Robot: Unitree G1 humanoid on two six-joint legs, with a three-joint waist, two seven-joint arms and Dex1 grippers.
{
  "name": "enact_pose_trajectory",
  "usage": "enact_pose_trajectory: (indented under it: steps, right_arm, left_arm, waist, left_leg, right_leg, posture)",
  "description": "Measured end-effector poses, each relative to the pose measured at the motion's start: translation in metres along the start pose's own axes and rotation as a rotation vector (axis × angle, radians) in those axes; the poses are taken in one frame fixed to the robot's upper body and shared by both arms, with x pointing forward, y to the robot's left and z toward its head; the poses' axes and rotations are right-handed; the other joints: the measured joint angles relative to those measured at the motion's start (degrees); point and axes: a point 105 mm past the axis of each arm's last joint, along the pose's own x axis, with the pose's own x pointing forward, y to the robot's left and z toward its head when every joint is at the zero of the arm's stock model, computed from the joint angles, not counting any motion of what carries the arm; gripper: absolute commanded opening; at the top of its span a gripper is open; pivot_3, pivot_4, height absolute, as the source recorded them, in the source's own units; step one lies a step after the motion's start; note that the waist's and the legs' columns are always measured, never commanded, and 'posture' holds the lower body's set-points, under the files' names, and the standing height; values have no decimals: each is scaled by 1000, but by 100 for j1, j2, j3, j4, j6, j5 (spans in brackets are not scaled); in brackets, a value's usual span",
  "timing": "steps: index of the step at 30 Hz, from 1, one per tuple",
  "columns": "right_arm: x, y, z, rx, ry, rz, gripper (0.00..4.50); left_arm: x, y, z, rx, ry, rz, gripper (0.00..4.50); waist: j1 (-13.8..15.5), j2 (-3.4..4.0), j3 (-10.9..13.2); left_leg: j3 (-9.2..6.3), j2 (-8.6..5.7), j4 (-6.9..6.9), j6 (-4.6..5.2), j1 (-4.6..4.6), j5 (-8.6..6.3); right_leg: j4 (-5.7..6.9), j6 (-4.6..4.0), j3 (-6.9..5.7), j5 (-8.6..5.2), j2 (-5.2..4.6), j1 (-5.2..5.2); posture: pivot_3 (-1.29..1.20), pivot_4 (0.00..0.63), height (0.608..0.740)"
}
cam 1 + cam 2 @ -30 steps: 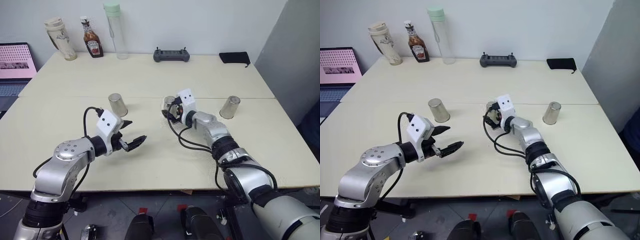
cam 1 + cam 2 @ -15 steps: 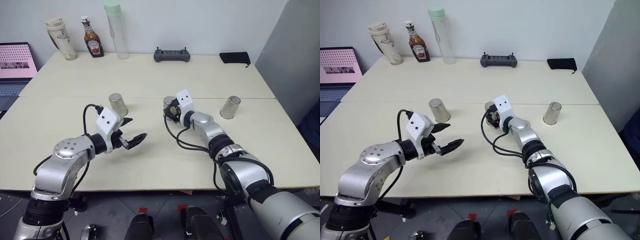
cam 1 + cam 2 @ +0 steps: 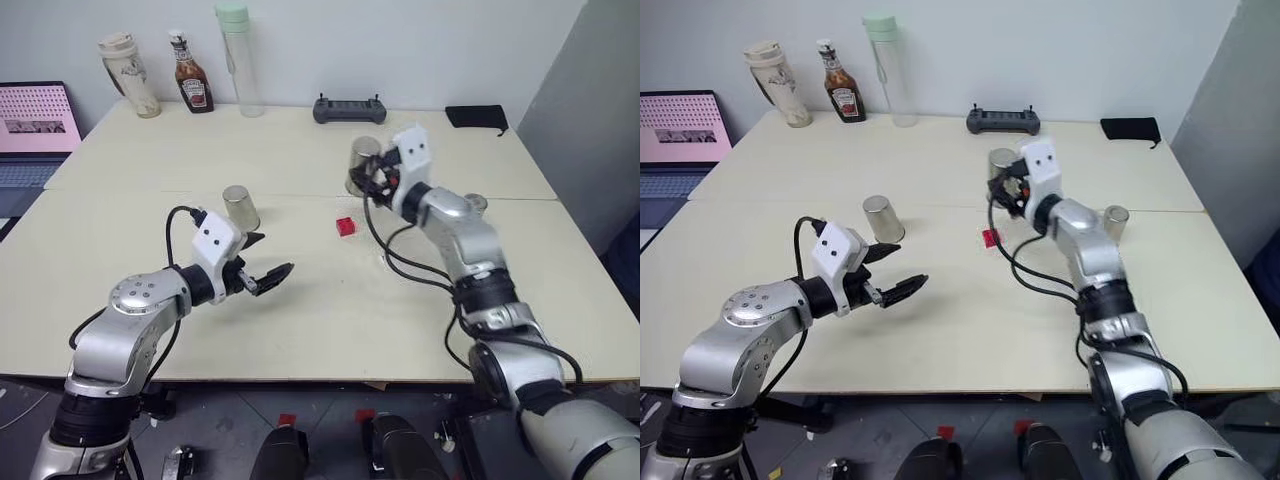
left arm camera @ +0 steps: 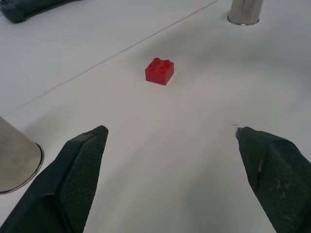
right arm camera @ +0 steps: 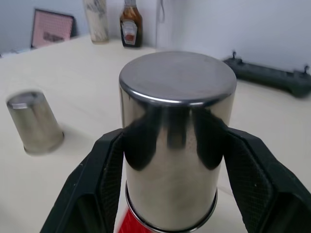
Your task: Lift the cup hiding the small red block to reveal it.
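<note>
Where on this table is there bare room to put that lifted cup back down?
Free: the near table in front of the small red block, between both arms. Also the strip between the left cup and the block. Crowded: the back-left corner, with bottles.

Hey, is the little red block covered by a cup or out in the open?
Out in the open. The red block sits bare on the table; the right gripper holds the cup lifted above it.

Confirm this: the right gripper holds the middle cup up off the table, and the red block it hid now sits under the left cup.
Not quite. The right gripper does hold the cup up, but the red block lies bare on the table, apart from the left cup, as the left eye view shows.
</note>
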Motion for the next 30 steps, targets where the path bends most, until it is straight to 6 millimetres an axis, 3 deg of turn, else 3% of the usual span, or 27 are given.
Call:
enact_pose_trajectory:
  steps: [4,9,11,16,21,24,27,29,30]
  right_arm:
    - [-15,3,-46,72,106,-39,2696]
    - [-7,12,-60,105,68,-53,2696]
    - [-6,11,-65,99,58,-58,3401]
    - [-10,8,-83,81,74,-73,4447]
    - [-23,4,-93,82,111,-86,4447]
    - [-52,0,-95,15,177,-52,4447]
    - [-102,7,-97,-13,278,34,4447]
    - [-136,21,-79,27,305,122,4447]
    - [-138,24,-73,32,294,134,4447]
  left_arm:
    - [1,-1,0,2,0,-8,4500]
    - [4,-1,7,20,-18,-17,4500]
    - [5,-1,8,24,-24,-18,4500]
    - [5,-1,8,22,-23,-17,4500]
    - [5,-1,7,19,-24,-17,4500]
    - [6,-2,6,17,-17,-21,4500]
    - [1,1,2,21,15,-24,4500]
    - [-6,5,0,24,42,-28,4500]
    - [-6,5,0,25,44,-28,4500]
  waist:
    - [-68,2,1]
    - [-104,2,1]
    - [-101,2,1]
    - [-79,2,1]
    - [-53,2,1]
    - [-25,1,0]
    - [51,6,3]
    - [54,8,4]
    - [33,7,4]
  left_leg:
    - [12,7,3,1,10,2]
    - [8,8,4,2,18,3]
    - [8,7,4,2,15,3]
    - [10,2,1,1,6,1]
    - [8,3,2,1,6,1]
    - [2,3,3,1,7,1]
    - [1,1,1,0,4,0]
    - [6,6,2,0,9,0]
    - [8,12,4,1,11,0]
  right_leg:
    - [11,18,12,-9,8,-2]
    - [18,16,11,-8,21,0]
    - [16,16,12,-8,19,0]
    - [2,15,12,-7,10,0]
    - [4,16,11,-8,8,0]
    - [2,16,7,-9,9,4]
    - [3,15,5,-17,7,2]
    - [3,16,7,-17,7,2]
    - [3,15,8,-18,8,3]
  posture:
    - [0,150,740]
    - [0,150,740]
    - [0,150,740]
    - [0,150,740]
    - [0,150,740]
    - [0,150,740]
    - [0,150,740]
    - [0,150,740]
    - [0,150,740]
